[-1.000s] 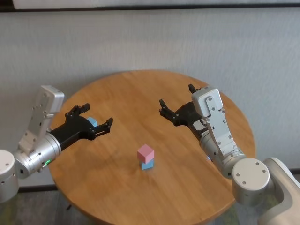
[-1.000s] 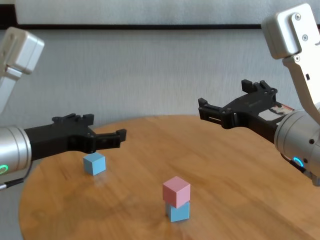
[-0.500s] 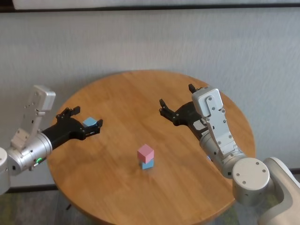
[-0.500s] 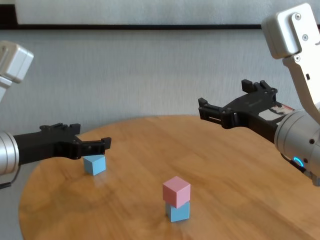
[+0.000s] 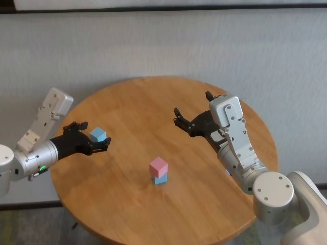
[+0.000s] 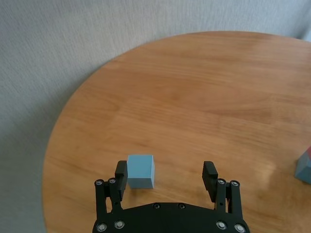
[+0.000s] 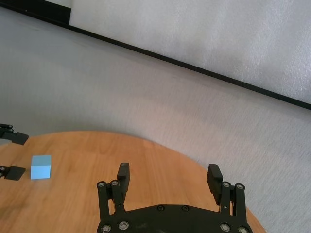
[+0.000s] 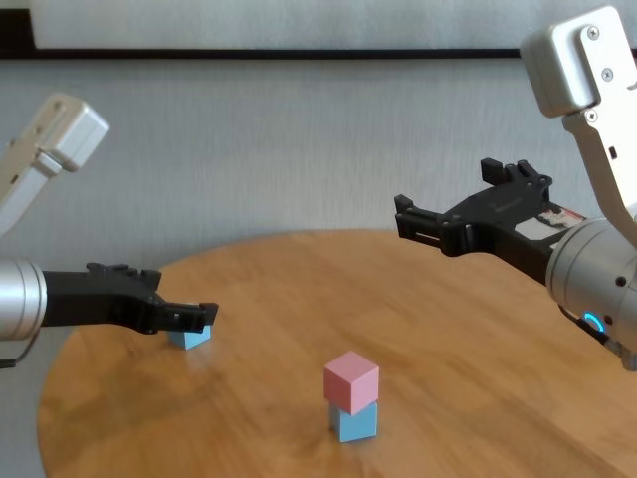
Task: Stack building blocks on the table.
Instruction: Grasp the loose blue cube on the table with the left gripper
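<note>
Reaching low near the table's point(image 5: 204, 204) left edge with the left gripper point(image 6: 165, 175), fingers spread wide around the loose blue block point(image 6: 141, 171), which sits close to one finger. Waiting mid-table: pink block point(image 5: 159, 166) on top of a blue block point(image 5: 161, 179). Hovering empty near the far right edge, right gripper point(image 5: 193, 113) wide open.

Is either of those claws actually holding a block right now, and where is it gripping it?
Neither. The left claw is open around the loose light blue block, not clamped. The right claw hangs open in the air.
</note>
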Available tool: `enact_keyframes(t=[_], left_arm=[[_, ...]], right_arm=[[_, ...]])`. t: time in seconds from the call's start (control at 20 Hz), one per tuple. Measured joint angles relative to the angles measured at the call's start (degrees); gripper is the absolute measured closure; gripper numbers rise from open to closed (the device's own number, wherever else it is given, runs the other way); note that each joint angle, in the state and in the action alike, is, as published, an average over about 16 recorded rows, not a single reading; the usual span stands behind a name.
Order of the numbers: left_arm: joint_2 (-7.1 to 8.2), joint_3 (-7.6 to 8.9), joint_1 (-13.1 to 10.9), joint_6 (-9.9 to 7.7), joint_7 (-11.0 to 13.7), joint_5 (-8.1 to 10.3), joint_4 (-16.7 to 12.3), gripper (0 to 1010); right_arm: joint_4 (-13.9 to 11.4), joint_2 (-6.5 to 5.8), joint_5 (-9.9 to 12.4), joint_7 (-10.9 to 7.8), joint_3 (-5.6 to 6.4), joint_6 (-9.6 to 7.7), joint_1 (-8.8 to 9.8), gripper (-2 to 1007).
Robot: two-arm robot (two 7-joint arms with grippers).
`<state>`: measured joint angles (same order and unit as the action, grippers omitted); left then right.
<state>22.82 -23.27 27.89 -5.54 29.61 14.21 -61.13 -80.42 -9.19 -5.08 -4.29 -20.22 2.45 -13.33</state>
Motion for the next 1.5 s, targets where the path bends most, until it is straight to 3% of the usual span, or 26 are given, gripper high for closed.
enact_keyframes(t=[0.25, 0.5, 1.0, 1.5], left_arm=[[0.05, -1.09, 1.93, -2.78, 0.65, -1.14, 1.56, 10], [-0.24, -1.72, 3.62, -3.9, 1.36, -1.73, 3.62, 10], [-1.2, -2.27, 6.4, -3.05, 2.47, -2.43, 8.51, 10], [-1.85, -2.07, 7.68, -1.47, 2.94, -2.78, 11.61, 10]], right_arm=[[0.0, 0.0, 0.0, 0.0, 0.0, 0.0, 0.0, 0], [0.0, 0.0, 0.0, 0.0, 0.0, 0.0, 0.0, 0], [0.0, 0.0, 0.0, 0.0, 0.0, 0.0, 0.0, 0], [0.0, 0.0, 0.0, 0.0, 0.0, 0.0, 0.0, 0]])
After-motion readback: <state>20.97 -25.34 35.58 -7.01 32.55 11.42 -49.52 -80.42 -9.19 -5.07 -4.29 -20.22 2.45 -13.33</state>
